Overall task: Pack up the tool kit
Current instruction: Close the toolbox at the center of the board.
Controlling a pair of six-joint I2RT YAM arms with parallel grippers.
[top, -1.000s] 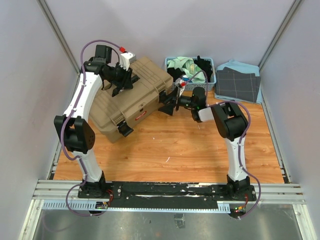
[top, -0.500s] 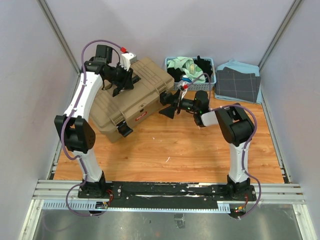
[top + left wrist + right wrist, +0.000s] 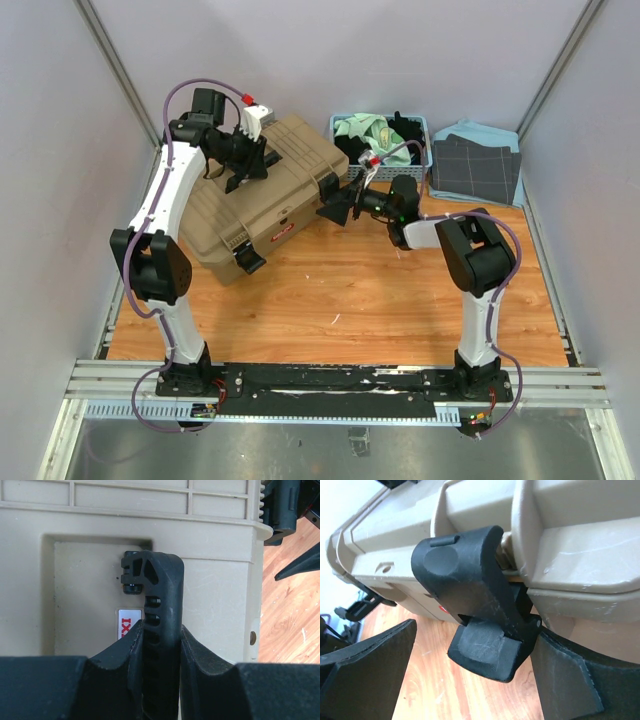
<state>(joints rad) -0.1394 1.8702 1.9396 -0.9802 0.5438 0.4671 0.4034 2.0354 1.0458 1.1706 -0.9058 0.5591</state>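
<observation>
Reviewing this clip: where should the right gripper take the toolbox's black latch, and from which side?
Probably its lower tab: it juts clear of the toolbox, whereas the upper part hugs the wall. Come straight at that side, as the right gripper does, a finger on either flank.

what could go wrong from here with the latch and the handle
1. The right end effector is open around the latch, which sits nearer one finger. Closing may shove the latch sideways instead of snapping it shut.
2. The left end effector is clamped on the handle, so any pull may drag or tilt the toolbox.
</observation>
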